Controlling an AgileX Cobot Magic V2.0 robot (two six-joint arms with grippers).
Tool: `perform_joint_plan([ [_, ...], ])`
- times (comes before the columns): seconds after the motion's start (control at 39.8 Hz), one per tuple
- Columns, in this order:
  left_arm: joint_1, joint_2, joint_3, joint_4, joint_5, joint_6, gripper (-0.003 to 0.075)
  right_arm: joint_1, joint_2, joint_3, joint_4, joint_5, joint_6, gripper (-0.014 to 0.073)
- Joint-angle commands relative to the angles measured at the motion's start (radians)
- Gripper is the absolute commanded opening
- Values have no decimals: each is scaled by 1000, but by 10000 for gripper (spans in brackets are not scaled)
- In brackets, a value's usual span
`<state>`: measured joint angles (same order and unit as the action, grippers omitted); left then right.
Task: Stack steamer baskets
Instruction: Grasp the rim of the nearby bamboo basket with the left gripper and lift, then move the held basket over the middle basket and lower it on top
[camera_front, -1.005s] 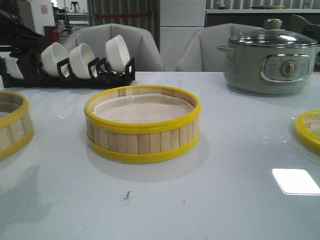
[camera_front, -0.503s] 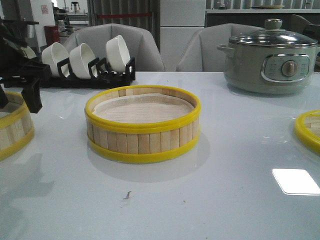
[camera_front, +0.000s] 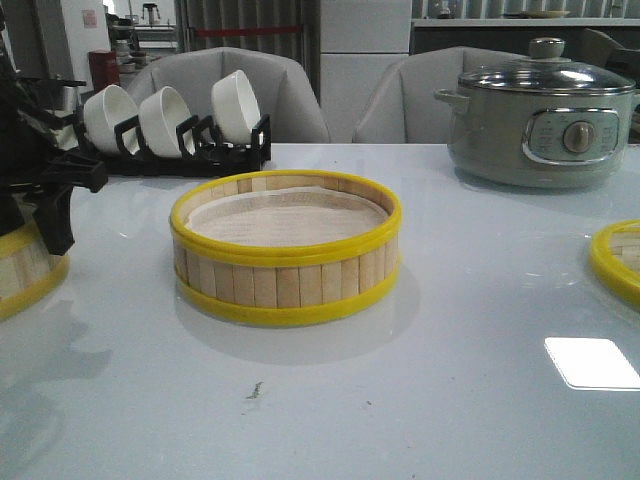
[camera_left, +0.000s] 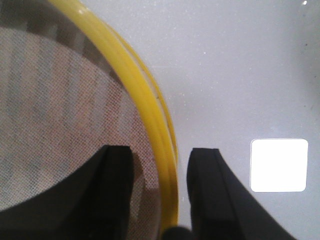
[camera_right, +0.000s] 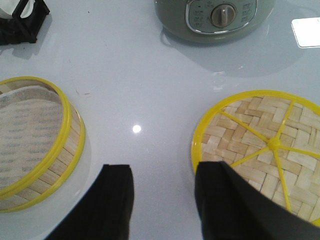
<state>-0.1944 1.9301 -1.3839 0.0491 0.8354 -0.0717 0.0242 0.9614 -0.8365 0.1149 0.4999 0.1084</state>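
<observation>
On the table (camera_front: 470, 400), 1 basket (camera_front: 285, 250) sits at centre, with a second basket (camera_front: 25, 265) at the left edge and the lid (camera_front: 618, 258) at the right edge, each well apart from the middle one. Behind the centre basket to the left stands a rack (camera_front: 190, 150) holding 4 bowls (camera_front: 165, 118); behind to the right stands the pot (camera_front: 540, 115). The left gripper (camera_left: 160, 165) straddles the left basket's rim, 1 finger inside, 1 outside. The right gripper (camera_right: 162, 195) hangs over the table between the centre basket and the lid.
</observation>
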Motion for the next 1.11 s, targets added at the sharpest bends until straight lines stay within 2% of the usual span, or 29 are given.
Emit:
perform_joint_plan([
  [0.0, 0, -50, -30, -6, -17, -7, 215, -3, -8, -37, 6, -70, -8, 414],
  [0.1, 0, -50, -30, -4, -11, -4, 76, -3, -8, -37, 6, -74, -8, 414],
  [0.28, -13, -65, -67, 22, 28, 10, 94, -3, -8, -37, 6, -75, -8, 414],
  [0.5, -85, -82, -254, 39, 126, 14, 94, -3, -8, -37, 6, -79, -8, 414],
  [0.75, -262, -82, -477, 37, 203, 51, 94, -3, -8, -37, 6, -81, -8, 414],
  [1.08, -489, -48, -545, 37, 199, 80, 94, -3, -8, -37, 6, -81, -8, 414],
])
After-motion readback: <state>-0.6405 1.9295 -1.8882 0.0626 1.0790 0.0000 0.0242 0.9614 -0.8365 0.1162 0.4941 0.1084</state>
